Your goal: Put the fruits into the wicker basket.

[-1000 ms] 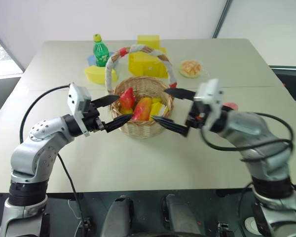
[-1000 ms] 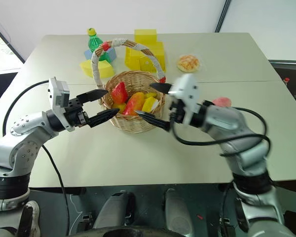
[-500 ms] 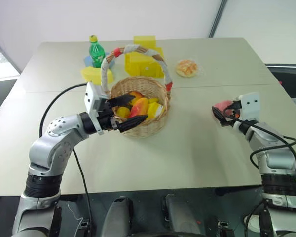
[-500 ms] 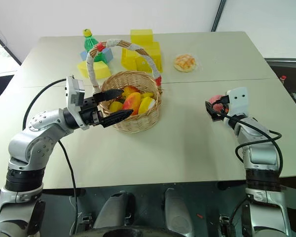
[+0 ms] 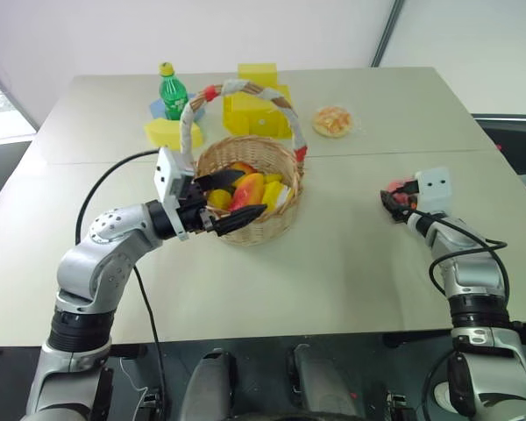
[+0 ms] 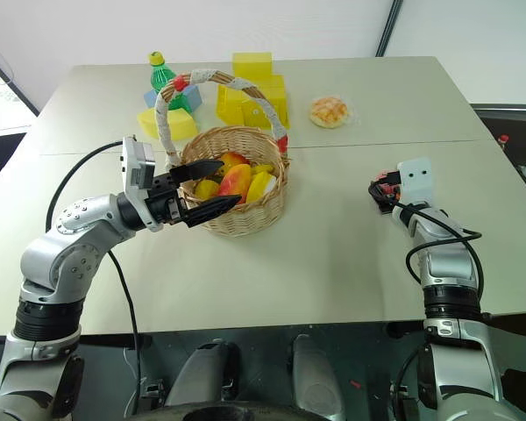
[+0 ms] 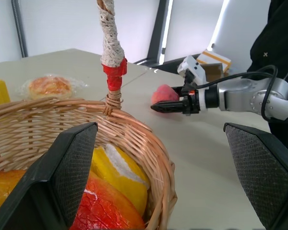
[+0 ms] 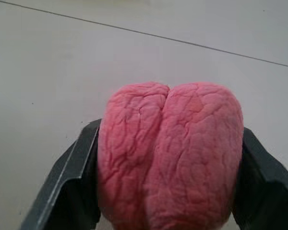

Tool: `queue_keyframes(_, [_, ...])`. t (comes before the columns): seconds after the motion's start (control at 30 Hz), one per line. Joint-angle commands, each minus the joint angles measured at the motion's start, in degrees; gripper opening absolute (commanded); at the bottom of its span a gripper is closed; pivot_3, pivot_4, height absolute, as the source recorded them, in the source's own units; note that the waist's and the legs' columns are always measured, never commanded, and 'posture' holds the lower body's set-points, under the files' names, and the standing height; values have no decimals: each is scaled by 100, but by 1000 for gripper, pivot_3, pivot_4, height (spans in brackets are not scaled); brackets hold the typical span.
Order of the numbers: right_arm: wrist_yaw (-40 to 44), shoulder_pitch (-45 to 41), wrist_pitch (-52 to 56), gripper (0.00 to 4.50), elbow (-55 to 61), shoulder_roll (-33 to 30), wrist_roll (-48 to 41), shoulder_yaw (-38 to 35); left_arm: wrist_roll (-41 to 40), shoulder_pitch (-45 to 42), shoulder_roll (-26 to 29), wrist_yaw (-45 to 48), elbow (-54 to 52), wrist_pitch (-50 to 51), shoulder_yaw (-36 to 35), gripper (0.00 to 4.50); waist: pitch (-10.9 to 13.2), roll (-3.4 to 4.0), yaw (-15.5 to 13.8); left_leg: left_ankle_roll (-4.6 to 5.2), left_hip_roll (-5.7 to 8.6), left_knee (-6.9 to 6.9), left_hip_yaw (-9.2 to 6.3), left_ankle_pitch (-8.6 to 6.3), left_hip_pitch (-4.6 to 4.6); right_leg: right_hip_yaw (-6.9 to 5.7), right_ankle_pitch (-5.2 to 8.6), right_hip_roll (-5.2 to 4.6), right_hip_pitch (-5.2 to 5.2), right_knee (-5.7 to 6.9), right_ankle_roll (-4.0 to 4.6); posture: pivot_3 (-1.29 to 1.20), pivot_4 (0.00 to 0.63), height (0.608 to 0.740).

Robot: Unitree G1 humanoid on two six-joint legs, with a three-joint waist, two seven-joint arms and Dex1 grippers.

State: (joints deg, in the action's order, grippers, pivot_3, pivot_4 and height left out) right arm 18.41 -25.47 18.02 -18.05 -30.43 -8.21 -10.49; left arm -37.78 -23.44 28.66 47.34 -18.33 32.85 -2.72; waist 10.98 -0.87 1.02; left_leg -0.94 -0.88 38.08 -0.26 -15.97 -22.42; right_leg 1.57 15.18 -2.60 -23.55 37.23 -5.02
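Note:
The wicker basket (image 5: pixel 256 226) stands mid-table under its arched handle (image 5: pixel 237 87). Inside lie a red-and-yellow mango (image 5: pixel 251 189) and other yellow and orange fruits. My left gripper (image 5: pixel 250 191) is open at the basket's near left rim, one finger over the fruits and the other outside the wall. A round pink peach (image 8: pixel 170 153) sits on the table to the right. The right gripper (image 5: pixel 388 203) is shut on it, with a finger (image 8: pixel 72 187) pressed against each side. The left wrist view also catches this peach (image 7: pixel 164 94), low over the table.
At the back stand a golden bun (image 5: pixel 333 120), yellow blocks (image 5: pixel 259 110), a flat yellow block (image 5: pixel 171 132) and a green bottle (image 5: pixel 177 88). The table (image 5: pixel 333 263) has open surface between basket and peach. A person in dark clothes (image 7: pixel 278 33) stands beyond the table's right edge.
My right arm swung away from the basket, out to the right and down, and its fingers closed around the peach. The left gripper shifted slightly right to the basket's rim, still open.

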Motion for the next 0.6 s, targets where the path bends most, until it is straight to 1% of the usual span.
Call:
queue_keyframes(0.03, [411,155,-263,2649,1012,-227,-14,90,-59,-78,69,28,-198,-95,-102,4500,0,1,-6,0,0,0,0,0,0,0,0,-1,0,0,0,0,150,740])
queue_keyframes(0.1, [920,329,-188,2649,1809,-320,-308,182,-95,-14,169,55,-194,-84,-230,4500,1,2,7,0,0,-1,-2,0,-1,0,0,0,-1,0,0,0,150,740])
queue_keyframes(0.13, [1327,436,-92,2649,2378,-404,-595,282,-126,40,251,76,-174,-76,-343,4500,2,3,12,1,-1,-1,-2,0,-1,0,0,1,-1,-1,0,0,150,740])
queue_keyframes(0.2, [2230,650,392,2649,3745,-629,-1454,632,-153,192,489,150,-67,-74,-619,4500,4,7,26,1,-6,-2,-3,-1,1,0,0,6,-2,0,-1,0,150,740])
queue_keyframes(0.27, [2574,624,926,2649,4533,-670,-2126,870,-149,309,689,233,47,-94,-814,4500,4,6,38,2,-14,-7,-8,-1,4,-2,1,11,-2,0,0,0,150,740])
queue_keyframes(0.33, [2399,243,1252,2649,4801,-354,-2338,1202,-175,424,872,330,151,-91,-1000,4500,3,3,35,2,-35,-6,-17,-1,5,-10,1,16,3,-1,1,0,150,740])
queue_keyframes(0.37, [2139,-91,1331,2649,4712,-50,-2110,1525,-177,501,961,381,179,-103,-1100,4500,4,4,19,1,-38,-4,-14,-1,8,-11,1,18,4,-1,1,0,150,740])
queue_keyframes(0.43, [1640,-695,1385,2649,4313,510,-1518,2109,-191,600,1071,410,209,-105,-1263,4500,4,3,39,-2,-36,0,-10,1,11,-10,0,14,5,1,3,0,150,740])
queue_keyframes(0.47, [1340,-943,1480,2649,4063,792,-1285,2268,-204,636,1101,400,197,-91,-1320,4500,4,3,23,-7,-36,1,-6,4,10,-10,-2,14,1,1,6,0,150,740])
queue_keyframes(0.53, [668,-1369,1677,2649,3400,1424,-981,2325,-218,732,1140,360,108,-67,-1410,4500,0,-2,-9,-10,-35,0,-9,6,8,-12,-2,13,-1,4,8,0,150,740])
queue_keyframes(0.6, [492,-1678,1522,2649,2856,1789,-684,2509,-268,868,1155,296,-34,-32,-1501,4500,0,-3,-30,-12,-27,-2,-13,7,-7,-15,-2,3,-13,7,9,0,150,740])
